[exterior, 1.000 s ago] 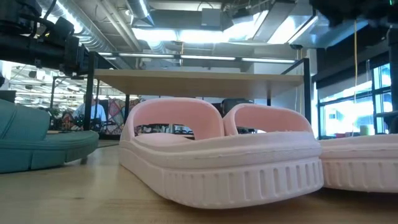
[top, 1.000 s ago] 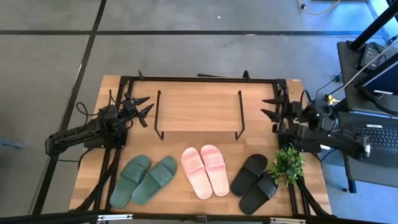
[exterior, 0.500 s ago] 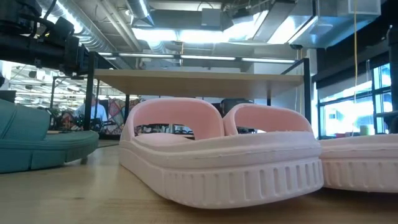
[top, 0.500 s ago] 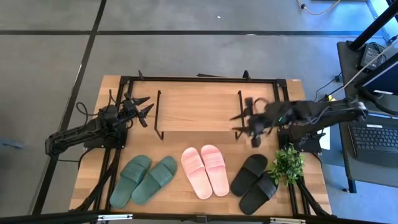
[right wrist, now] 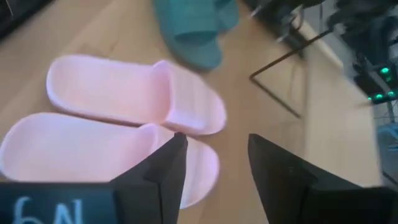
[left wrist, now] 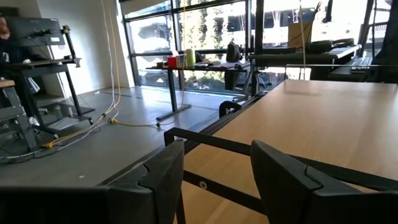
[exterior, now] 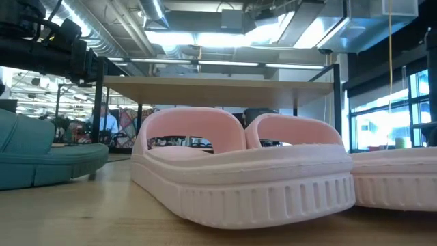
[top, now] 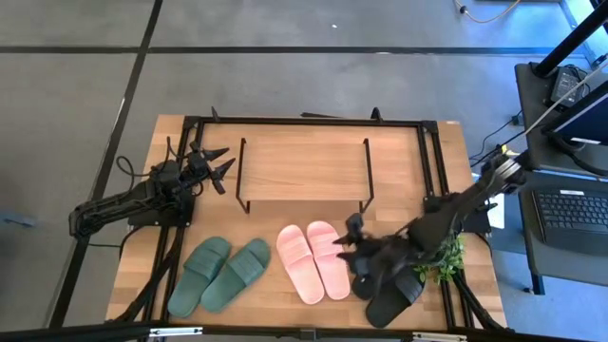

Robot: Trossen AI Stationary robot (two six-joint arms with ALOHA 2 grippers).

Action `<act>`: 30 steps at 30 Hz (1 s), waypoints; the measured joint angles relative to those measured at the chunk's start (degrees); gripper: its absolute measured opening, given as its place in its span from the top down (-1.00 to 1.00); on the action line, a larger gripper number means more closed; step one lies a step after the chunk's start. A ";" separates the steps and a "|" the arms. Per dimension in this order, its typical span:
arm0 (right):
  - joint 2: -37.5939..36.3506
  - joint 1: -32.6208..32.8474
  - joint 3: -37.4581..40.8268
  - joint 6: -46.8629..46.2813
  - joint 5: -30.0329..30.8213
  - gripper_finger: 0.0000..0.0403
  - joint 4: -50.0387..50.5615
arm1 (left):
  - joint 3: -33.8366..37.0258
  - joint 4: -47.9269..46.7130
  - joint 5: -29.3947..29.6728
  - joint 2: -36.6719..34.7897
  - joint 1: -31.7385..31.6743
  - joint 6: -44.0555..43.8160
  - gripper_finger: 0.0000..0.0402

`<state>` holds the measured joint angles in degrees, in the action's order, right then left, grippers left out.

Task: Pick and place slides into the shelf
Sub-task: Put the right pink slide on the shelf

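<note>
Three pairs of slides lie sole-down along the table's near edge: the dark green pair [top: 220,274] on the left, the pale pink pair [top: 313,258] [right wrist: 118,118] in the middle, and the black pair [top: 384,285] on the right, partly under my right arm. The shelf [top: 304,171] stands behind them at the table's far middle. My right gripper [top: 347,236] [right wrist: 214,165] hovers open between the pink and black pairs and looks down on the pink slides. My left gripper [top: 214,163] [left wrist: 217,177] waits open beside the shelf's left side frame.
A small green potted plant [top: 439,252] stands at the table's right edge, right beside my right arm. The black table frame [top: 304,122] runs around the shelf. In the low view, the pink slides [exterior: 246,171] fill the foreground, with the shelf's board [exterior: 218,85] behind.
My right arm has swung from beside the shelf's right side frame toward the table's near edge and leftward. Its gripper now hovers over the gap between the pink and black slides. The slides and the shelf have stayed put.
</note>
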<state>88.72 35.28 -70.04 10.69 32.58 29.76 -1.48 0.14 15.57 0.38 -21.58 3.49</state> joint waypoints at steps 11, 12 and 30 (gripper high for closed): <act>15.15 0.08 0.04 -5.35 2.83 0.15 -5.55 | 0.00 0.00 0.01 0.00 0.00 0.00 0.11; 15.83 0.08 0.04 -6.56 2.90 0.15 -5.60 | 0.00 0.02 0.00 0.00 0.01 0.00 0.11; 23.92 -2.70 0.13 -12.33 9.89 0.15 -5.23 | 0.00 0.02 -0.01 0.00 0.00 0.00 0.11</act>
<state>112.64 32.57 -69.91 -1.65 42.48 24.54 -1.48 0.16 15.56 0.38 -21.58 3.49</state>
